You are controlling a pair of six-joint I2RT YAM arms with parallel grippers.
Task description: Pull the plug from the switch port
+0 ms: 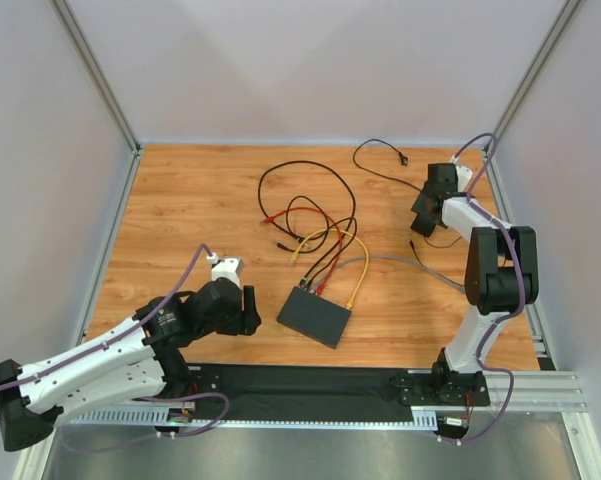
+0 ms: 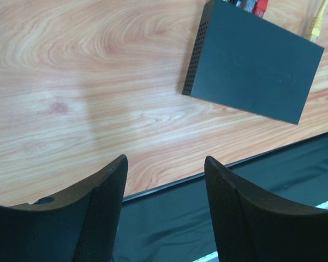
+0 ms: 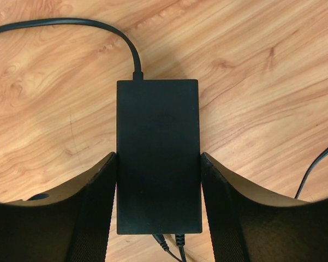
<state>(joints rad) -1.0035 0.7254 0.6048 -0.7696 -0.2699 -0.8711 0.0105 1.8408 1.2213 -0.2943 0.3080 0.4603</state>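
Though unclear overhead, right tool [image 3: 158, 159] tight around the adapter brick [image 3: 157, 128] up close; left tool [image 2: 165, 159] wide open, empty.

Bare table [image 1: 190, 210] lies open between the left gripper [image 2: 166, 164] and the switch [image 2: 256, 65], reachable from its left and near sides; a tangle of cables [image 1: 325, 250] crowds its far edge. Far right, the power adapter [image 3: 158, 125] fills the gap of the right gripper [image 3: 158, 155]

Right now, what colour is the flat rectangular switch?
Matte black; the switch shows best in left wrist view.
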